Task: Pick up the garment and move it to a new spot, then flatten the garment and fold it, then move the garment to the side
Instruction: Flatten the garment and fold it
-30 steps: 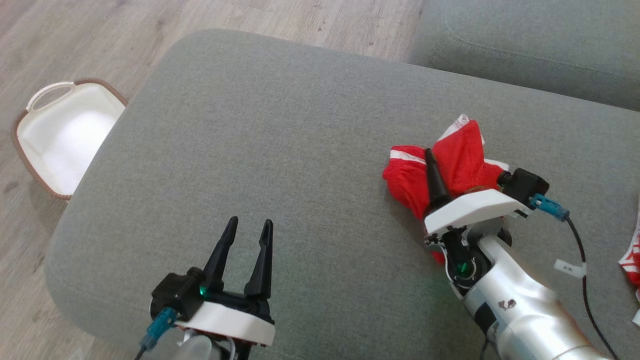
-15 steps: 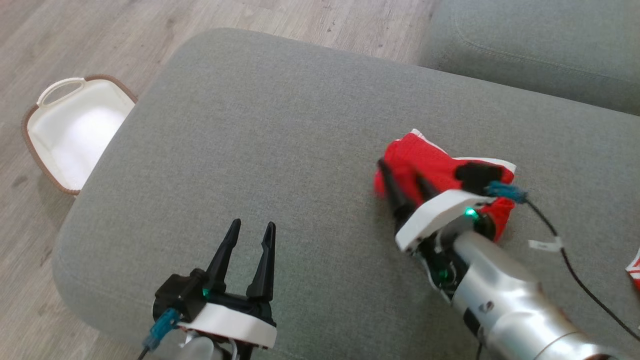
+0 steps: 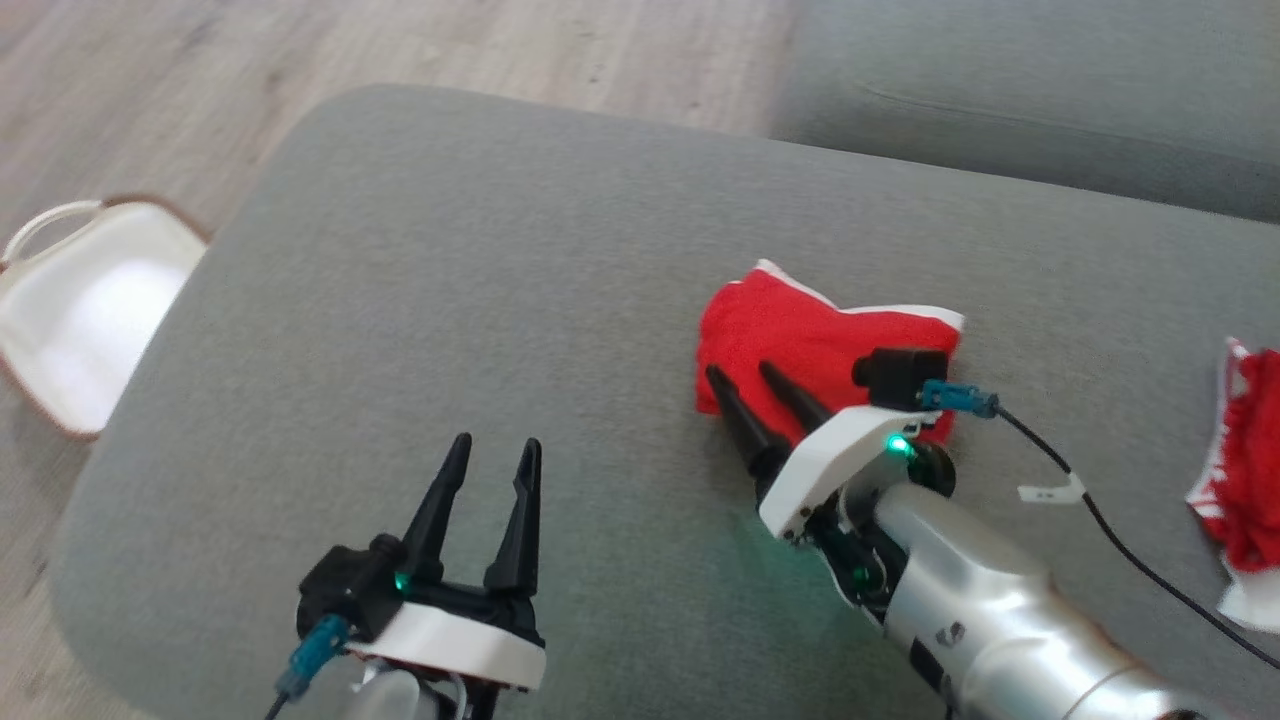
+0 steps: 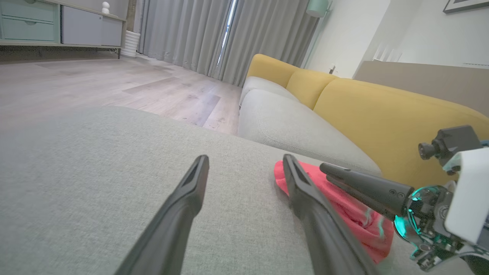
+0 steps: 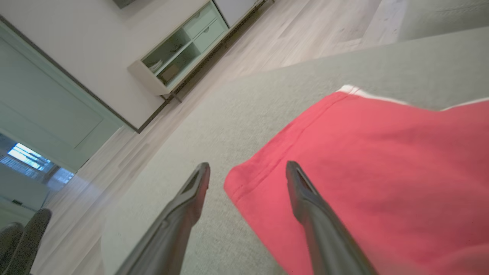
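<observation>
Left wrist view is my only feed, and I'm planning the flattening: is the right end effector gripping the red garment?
Observer: No. The right end effector stands open, one finger over the red garment, the other over bare cushion.
Operator: Any other cloth around?
Observer: A second red-and-white cloth lies farther right on the cushion, apart from the garment.
Operator: Anything on the floor?
Observer: A white basket stands beside the cushion's left end.

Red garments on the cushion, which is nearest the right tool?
The flat red garment mid-cushion, at the right tool; the crumpled garment lies apart at the right edge.
</observation>
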{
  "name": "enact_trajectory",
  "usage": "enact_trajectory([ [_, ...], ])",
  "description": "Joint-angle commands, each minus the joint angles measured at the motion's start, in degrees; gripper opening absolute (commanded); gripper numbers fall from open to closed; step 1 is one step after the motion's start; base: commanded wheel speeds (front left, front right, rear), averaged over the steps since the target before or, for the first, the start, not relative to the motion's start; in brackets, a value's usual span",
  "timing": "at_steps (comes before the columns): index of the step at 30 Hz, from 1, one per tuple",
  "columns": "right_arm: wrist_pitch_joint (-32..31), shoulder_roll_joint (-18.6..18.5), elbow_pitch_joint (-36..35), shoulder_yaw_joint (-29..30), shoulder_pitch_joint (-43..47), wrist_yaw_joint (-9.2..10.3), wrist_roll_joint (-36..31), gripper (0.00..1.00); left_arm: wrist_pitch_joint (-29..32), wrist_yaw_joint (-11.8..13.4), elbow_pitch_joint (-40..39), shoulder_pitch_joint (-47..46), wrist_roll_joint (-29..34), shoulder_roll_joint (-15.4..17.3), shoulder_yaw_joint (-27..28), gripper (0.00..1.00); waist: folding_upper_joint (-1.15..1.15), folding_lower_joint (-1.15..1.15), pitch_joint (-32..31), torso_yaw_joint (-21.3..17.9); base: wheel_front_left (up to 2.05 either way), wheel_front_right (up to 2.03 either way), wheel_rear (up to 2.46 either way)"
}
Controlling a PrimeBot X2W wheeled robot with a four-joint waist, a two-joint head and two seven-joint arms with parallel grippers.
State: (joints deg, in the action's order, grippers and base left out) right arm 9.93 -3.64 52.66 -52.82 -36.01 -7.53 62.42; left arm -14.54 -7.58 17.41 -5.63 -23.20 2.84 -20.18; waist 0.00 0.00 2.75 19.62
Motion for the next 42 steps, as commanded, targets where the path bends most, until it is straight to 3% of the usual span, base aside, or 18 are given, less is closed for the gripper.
enact_trajectory([
  [1, 2.0, 0.8, -1.1, 0.5, -2.8, 0.04, -1.0, 1.0, -0.5, 0.1, -2.4, -2.2, 0.5, 0.3, 2.3, 1.0, 0.0, 0.0, -0.3, -2.0, 0.0, 0.0, 0.0],
  [7, 5.0, -3.1, -1.2, 5.6, -4.0, 0.04, -7.8, 1.0, -0.5, 0.1, -4.9, -3.2, 1.3, 0.3, 4.7, 1.0, 0.0, 0.0, -0.7, -6.6, 0.0, 0.0, 0.0],
  [13, 5.1, -8.0, -11.3, 22.1, 2.0, 0.04, -25.2, 1.0, -0.5, 0.1, -7.9, -3.8, 1.7, 0.2, 6.8, 1.0, 0.0, 0.0, -0.4, -11.3, 0.0, 0.0, 0.0],
  [18, 5.1, -5.4, -21.7, 37.4, 13.2, 0.04, -38.9, 1.0, -0.5, 0.1, -9.5, -3.3, 1.9, 0.1, 7.9, 1.0, 0.0, 0.0, -0.3, -14.2, 0.0, 0.0, 0.0],
  [23, 5.1, -0.8, -31.0, 46.7, 22.9, 0.04, -47.4, 1.0, -0.5, 0.1, -10.4, -2.3, 2.0, 0.1, 8.2, 1.0, 0.0, 0.0, -0.1, -15.8, 0.0, 0.0, 0.0],
  [28, 5.1, 0.6, -36.1, 49.6, 28.3, 0.04, -51.4, 1.0, -0.5, 0.1, -10.0, -1.0, 2.2, 0.1, 8.3, 1.0, 0.0, 0.0, 0.1, -16.3, 0.0, 0.0, 0.0],
  [33, 5.1, 0.7, -37.8, 48.4, 29.0, 0.04, -50.5, 1.0, -0.5, 0.1, -10.1, -1.2, 1.8, 0.0, 7.5, 1.0, 0.0, 0.0, 1.0, -15.3, 0.0, 0.0, 0.0],
  [34, 5.1, 0.7, -37.8, 48.1, 28.6, 0.04, -50.6, 0.31, -0.5, 0.1, -10.0, -1.5, 1.7, 0.0, 7.3, 1.0, 0.0, 0.0, 1.3, -15.0, 0.0, 0.0, 0.0],
  [35, 5.1, 0.7, -37.8, 47.6, 28.0, 0.04, -51.1, 0.0, -0.5, 0.1, -10.0, -1.7, 1.6, 0.0, 7.1, 1.0, 0.0, 0.0, 1.6, -14.6, 0.0, 0.0, 0.0],
  [42, 1.8, 0.8, -34.0, 41.8, 21.5, 0.04, -54.6, 0.0, -0.5, 0.1, -10.0, -3.3, 0.8, 0.0, 5.4, 1.0, 0.0, 0.0, 4.4, -10.9, 0.0, 0.0, 0.0],
])
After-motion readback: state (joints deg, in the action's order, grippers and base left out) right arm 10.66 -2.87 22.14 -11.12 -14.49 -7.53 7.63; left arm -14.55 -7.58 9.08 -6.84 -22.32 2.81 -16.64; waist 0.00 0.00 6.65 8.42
